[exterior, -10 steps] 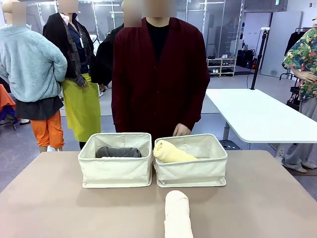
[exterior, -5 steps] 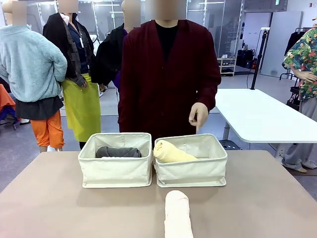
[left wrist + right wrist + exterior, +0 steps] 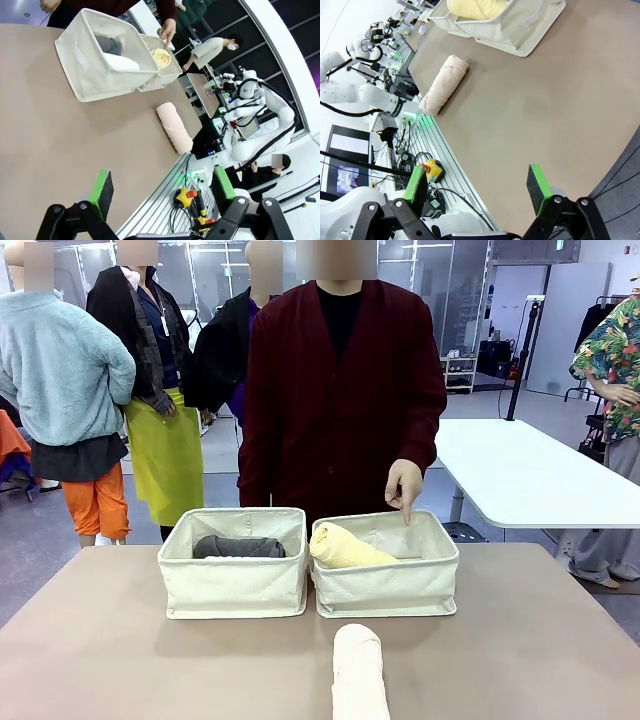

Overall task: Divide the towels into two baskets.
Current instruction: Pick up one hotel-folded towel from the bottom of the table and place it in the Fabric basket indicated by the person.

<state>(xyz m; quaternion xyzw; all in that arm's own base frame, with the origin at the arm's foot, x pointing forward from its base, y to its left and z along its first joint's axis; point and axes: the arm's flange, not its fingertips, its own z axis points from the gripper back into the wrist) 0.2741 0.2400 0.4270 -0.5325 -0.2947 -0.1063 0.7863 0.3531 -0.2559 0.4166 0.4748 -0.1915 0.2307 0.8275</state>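
Two cream baskets stand side by side at the table's far side. The left basket (image 3: pixel 235 585) (image 3: pixel 95 65) holds a dark grey towel (image 3: pixel 238 547) (image 3: pixel 109 44) and a white towel (image 3: pixel 121 63). In the right basket (image 3: pixel 388 585) (image 3: pixel 165 79) (image 3: pixel 515 27) lies a pale yellow towel (image 3: pixel 345 548) (image 3: pixel 161 57) (image 3: pixel 475 9). A cream towel (image 3: pixel 358 677) (image 3: pixel 174 127) (image 3: pixel 445 84) lies on the table in front of the baskets. My left gripper (image 3: pixel 162 187) and right gripper (image 3: pixel 477 184) hang open and empty, well away from the towels. The person's hand (image 3: pixel 404 488) (image 3: pixel 167 30) points a finger down at the right basket's far rim.
The brown table (image 3: pixel 110 650) has free room on both sides of the cream towel. A person in a dark red cardigan stands right behind the baskets. A white table (image 3: pixel 520 475) stands farther off at the right.
The person has stepped a little to the right. Their hand rose off the right basket's far rim and has come back down, one finger pointing at that basket. Towels and right gripper are unchanged; my left gripper has moved a little.
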